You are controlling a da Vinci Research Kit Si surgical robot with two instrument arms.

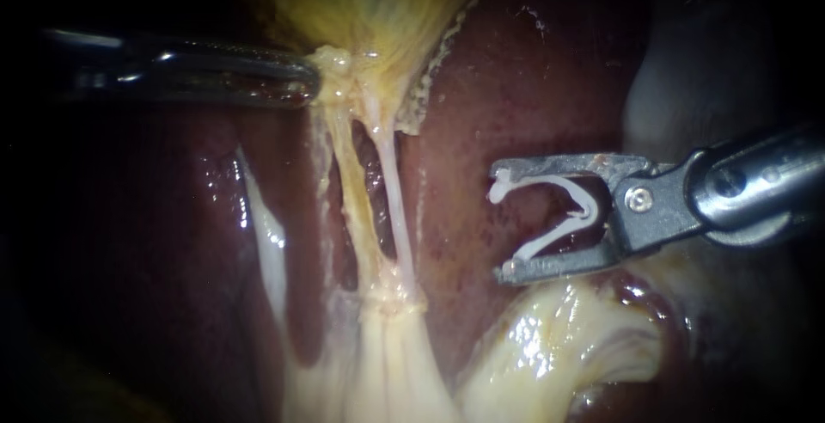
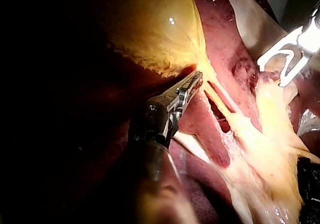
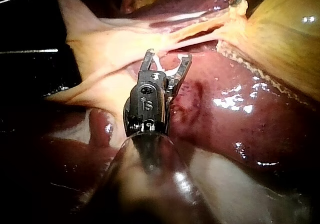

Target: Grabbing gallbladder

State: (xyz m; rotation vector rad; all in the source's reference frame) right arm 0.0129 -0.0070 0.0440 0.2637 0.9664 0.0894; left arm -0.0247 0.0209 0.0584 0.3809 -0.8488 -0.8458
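Note:
The yellow gallbladder [image 1: 378, 2] hangs at the top centre, over the dark red liver [image 1: 533, 70]. My left instrument [image 1: 308, 81] comes in from the left, and its jaws lie shut on the pale tissue at the gallbladder's neck; the left wrist view shows the same hold [image 2: 196, 79]. From the neck, two thin pale tubes [image 1: 388, 182] run down, stretched taut, side by side. My right instrument [image 1: 497, 225] stands to their right, apart from them. Its jaws are spread wide and carry an open white clip [image 1: 559, 212] that touches neither tube.
A glossy mound of pale yellow fatty tissue [image 1: 559, 346] lies under the right instrument's jaws. A pale band [image 1: 266, 234] runs down the liver to the left of the tubes. Liver surface shows between and around the tubes.

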